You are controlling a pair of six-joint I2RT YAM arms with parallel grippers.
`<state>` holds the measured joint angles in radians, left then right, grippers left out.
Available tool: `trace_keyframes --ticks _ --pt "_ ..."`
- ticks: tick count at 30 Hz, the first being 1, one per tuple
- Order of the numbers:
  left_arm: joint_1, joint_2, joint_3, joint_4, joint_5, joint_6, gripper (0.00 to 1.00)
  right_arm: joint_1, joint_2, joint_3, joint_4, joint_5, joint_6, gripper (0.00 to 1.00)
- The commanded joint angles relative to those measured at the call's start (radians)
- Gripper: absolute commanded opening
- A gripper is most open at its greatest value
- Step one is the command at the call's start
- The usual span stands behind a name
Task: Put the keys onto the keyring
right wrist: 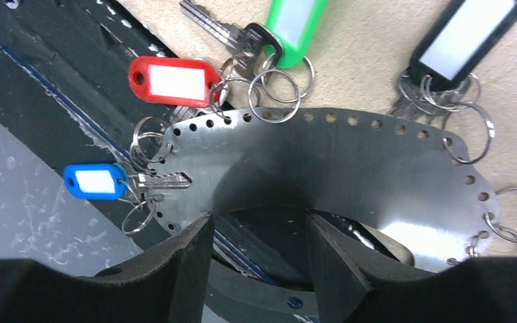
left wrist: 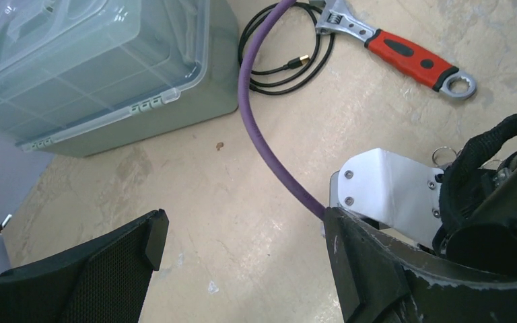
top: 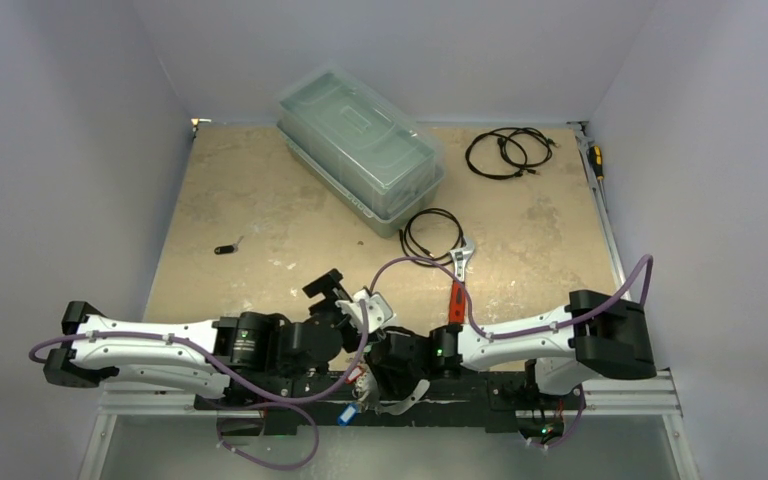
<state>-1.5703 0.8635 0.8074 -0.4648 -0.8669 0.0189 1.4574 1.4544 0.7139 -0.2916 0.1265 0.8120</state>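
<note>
1. Nearest us, at the table's near edge, the right gripper (right wrist: 259, 262) showed its black fingers with a gap between them, straddling the hollow inner edge of the keyring (right wrist: 350, 161), a broad silvery sheet-metal arc punched with holes along its outer rim. We could not tell whether the jaws bore on it.
2. The arc's long axis ran side to side across the right wrist view, with the punched rim turned away from the fingers. We judged this left the holes reachable.
3. The keys hung on split rings and fanned outward from that rim: blue-tagged (right wrist: 94, 182), red-tagged (right wrist: 171, 79), green-tagged (right wrist: 296, 27) and black-tagged (right wrist: 471, 33).
4. Just beside it, the left gripper (left wrist: 242, 269) held its jaws wide apart and empty, probably ready to fetch.
5. Farther out, a small dark tagged key (top: 225, 249) lay alone, well apart, lengthwise across the beige table (top: 260, 200).
6. Beyond lay a red-handled adjustable wrench (top: 457, 285), a black coiled cable (top: 432, 232) and a clear lidded plastic box (top: 360, 150).
</note>
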Motion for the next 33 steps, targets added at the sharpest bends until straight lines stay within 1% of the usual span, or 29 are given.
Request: trace_keyframes --ticks 1,4,7,11,16,20,23,26,29,33 --pt "0.01 0.029 0.002 0.013 0.006 -0.01 0.89 0.002 0.077 0.003 0.055 0.012 0.048 0.57" --pt "0.016 0.022 0.0 0.015 0.021 -0.025 0.89 0.001 0.113 0.015 0.091 0.004 0.061 0.61" --pt "0.019 0.005 -0.006 0.015 0.033 -0.055 0.89 -0.004 0.137 0.044 0.1 0.066 0.04 0.66" --pt "0.019 0.0 -0.01 0.012 0.035 -0.066 0.89 -0.033 0.163 0.108 0.112 0.147 -0.02 0.67" --pt "0.021 0.016 -0.009 0.01 0.036 -0.071 0.89 -0.123 0.189 0.156 0.145 0.158 -0.094 0.67" --pt "0.021 0.013 -0.01 0.009 0.034 -0.071 0.89 -0.194 0.24 0.208 0.185 0.168 -0.193 0.67" --pt "0.023 0.006 -0.015 0.012 0.034 -0.075 0.89 -0.245 0.291 0.261 0.198 0.204 -0.267 0.68" --pt "0.024 0.004 -0.018 0.012 0.034 -0.077 0.89 -0.296 0.319 0.292 0.227 0.191 -0.334 0.68" --pt "0.025 0.005 -0.021 0.013 0.032 -0.08 0.89 -0.308 0.303 0.303 0.203 0.177 -0.362 0.68" --pt "0.028 0.002 -0.022 0.013 0.033 -0.083 0.89 -0.307 0.224 0.245 0.169 0.142 -0.332 0.68"
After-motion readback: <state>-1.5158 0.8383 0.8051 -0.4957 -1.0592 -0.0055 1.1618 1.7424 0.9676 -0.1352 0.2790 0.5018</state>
